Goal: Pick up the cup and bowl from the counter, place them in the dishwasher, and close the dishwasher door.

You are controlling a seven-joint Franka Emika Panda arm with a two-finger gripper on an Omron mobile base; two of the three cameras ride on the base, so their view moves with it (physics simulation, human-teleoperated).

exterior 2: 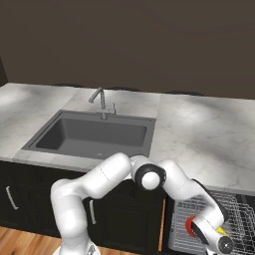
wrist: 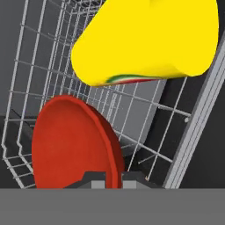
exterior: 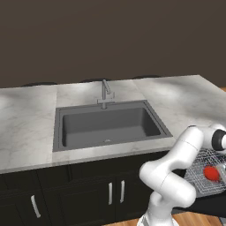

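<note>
Down in the silver rack point(wrist: 193, 114), end effector point(wrist: 107, 180) pinches red bowl point(wrist: 70, 145) by its thin rim; glossy, rigid, likely slippery, yellow cup point(wrist: 149, 39) beside.

we see the wire rack point(wrist: 52, 52) carrying the red bowl point(wrist: 72, 143) (on edge), the yellow cup point(wrist: 145, 41) just beside that bowl.

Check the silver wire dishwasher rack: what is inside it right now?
Inside the silver wire dishwasher rack lie a rounded red bowl, tipped on edge, and a small yellow cup on its side. The gripper closes on the bowl's rim. The rack floor beneath them is open wire.
</note>
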